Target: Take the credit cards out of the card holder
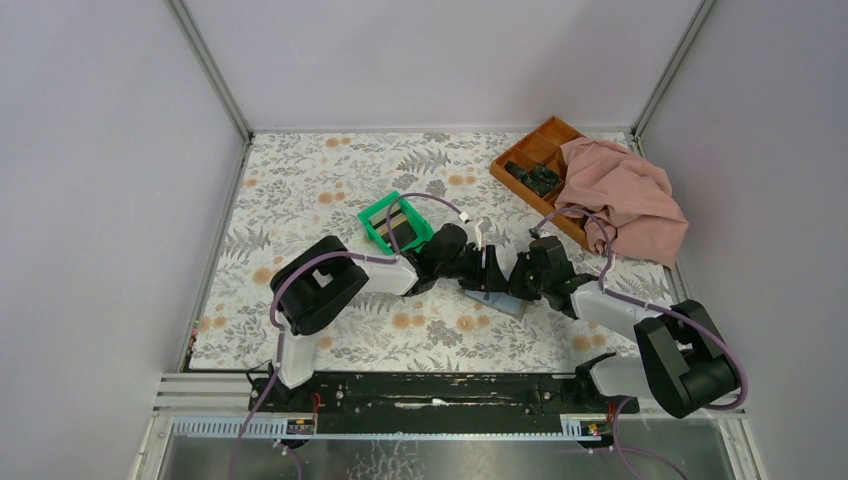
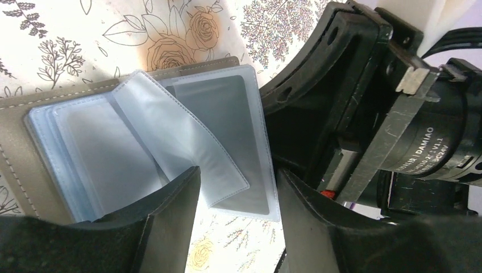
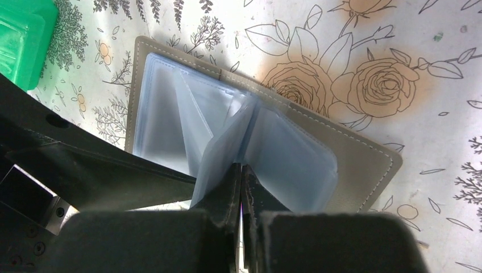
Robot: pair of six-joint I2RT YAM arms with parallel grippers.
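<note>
Left end effector (image 2: 236,227) fingers stand apart astride a clear sleeve (image 2: 187,148) edge; right end effector (image 3: 241,190) is clamped on another leaf (image 3: 227,142). The holder (image 3: 364,165) lies open on the tabletop (image 1: 330,180), under both. Close on the grey card (image 2: 227,125) alone, then draw along its slot while the right end effector anchors the holder.

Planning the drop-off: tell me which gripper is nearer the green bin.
Left. The left gripper hovers open over the card holder's end toward the green bin; the right gripper pinches a plastic sleeve on the far side.
</note>
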